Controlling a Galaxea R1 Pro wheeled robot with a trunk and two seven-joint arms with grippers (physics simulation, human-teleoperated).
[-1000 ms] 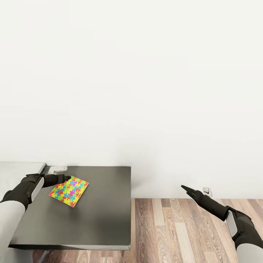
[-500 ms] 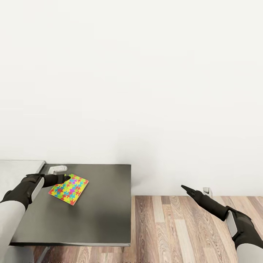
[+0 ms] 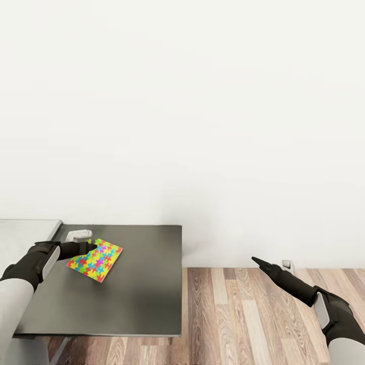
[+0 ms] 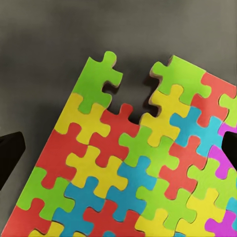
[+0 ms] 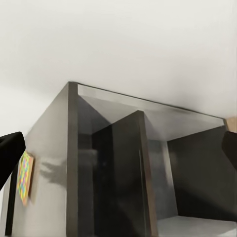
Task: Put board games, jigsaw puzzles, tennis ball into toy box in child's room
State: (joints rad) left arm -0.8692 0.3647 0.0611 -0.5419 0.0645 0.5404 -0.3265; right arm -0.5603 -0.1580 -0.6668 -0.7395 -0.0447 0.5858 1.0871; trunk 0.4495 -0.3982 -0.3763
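One jigsaw puzzle [image 3: 96, 259], a thin square of yellow, green, red and blue pieces, lies on the dark grey section of the table [image 3: 142, 294], near its back left. My left gripper [image 3: 90, 247] sits at the puzzle's far-left corner. In the left wrist view the puzzle [image 4: 133, 168] spreads between the two wide-apart fingertips [image 4: 10, 153], so the left gripper [image 4: 118, 153] is open. My right gripper [image 3: 257, 261] hangs open and holds nothing over the wood floor, to the right of the table. From the right wrist view the puzzle [image 5: 24, 178] shows edge-on.
A small white part of my left wrist shows above the table. The pale grey top [image 3: 25, 230] joins on at the left. A white wall stands behind. Brown plank floor [image 3: 243, 324] lies to the right.
The whole picture has slid upward a little, so the camera moved. Table and puzzle shifted together with it. Both arms hold about the same pose.
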